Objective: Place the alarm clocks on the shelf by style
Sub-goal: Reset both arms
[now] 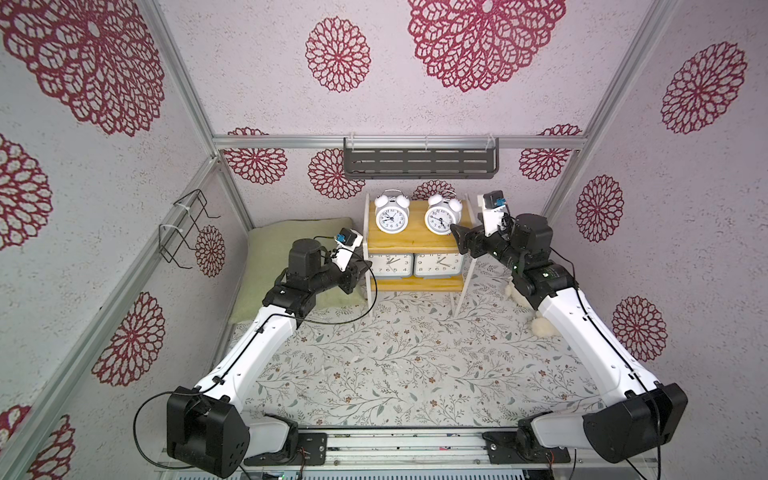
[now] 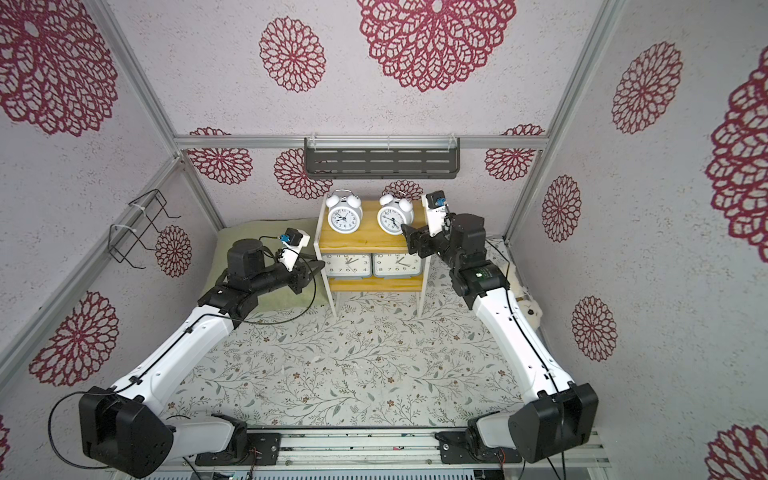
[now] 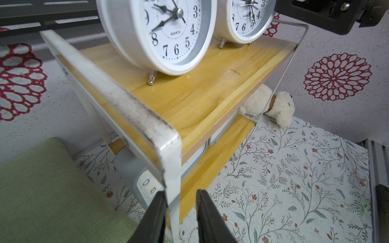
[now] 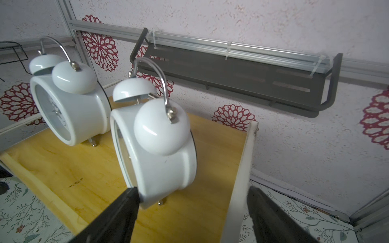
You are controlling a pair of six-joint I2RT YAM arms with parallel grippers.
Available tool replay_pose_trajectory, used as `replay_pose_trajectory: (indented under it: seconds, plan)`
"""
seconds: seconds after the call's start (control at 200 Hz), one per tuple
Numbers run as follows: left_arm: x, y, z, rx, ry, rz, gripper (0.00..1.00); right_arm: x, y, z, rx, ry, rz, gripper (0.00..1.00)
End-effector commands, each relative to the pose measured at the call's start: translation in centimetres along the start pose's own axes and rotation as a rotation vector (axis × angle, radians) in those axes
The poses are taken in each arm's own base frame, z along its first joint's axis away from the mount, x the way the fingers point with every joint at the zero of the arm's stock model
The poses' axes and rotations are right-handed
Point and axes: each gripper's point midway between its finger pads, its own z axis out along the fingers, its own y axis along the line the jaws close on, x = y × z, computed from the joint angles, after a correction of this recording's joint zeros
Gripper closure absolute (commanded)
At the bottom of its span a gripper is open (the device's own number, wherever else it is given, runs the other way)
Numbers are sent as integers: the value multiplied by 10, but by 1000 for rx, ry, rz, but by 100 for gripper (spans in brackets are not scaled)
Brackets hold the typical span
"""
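White twin-bell clock sits on the top board of the shelf. Your right pincer is spread wide around it, so back straight out, no clipping. Left pincer straddles the shelf's frame, can't tell if it's clamped.

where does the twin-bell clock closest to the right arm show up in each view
Top view: the twin-bell clock is the right one of the pair on the shelf.
Top view: same place.
Left wrist: the farther clock, cropped by the picture edge.
Right wrist: the nearer clock, seen side-on.
Shared landmark: the yellow upper board under it, seen in every view.
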Motion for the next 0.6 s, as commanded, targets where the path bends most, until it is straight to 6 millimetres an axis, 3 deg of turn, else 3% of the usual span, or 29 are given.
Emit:
replay_pose_trajectory:
  seconds: [0.0, 0.595]
  plan:
    - [-5, -2, 1, 24, -2, 4, 69, -17, -9, -7, 62, -47, -22, 12]
    - [-5, -3, 0, 27, 1, 5, 69, -16, -11, -6, 74, -50, -24, 10]
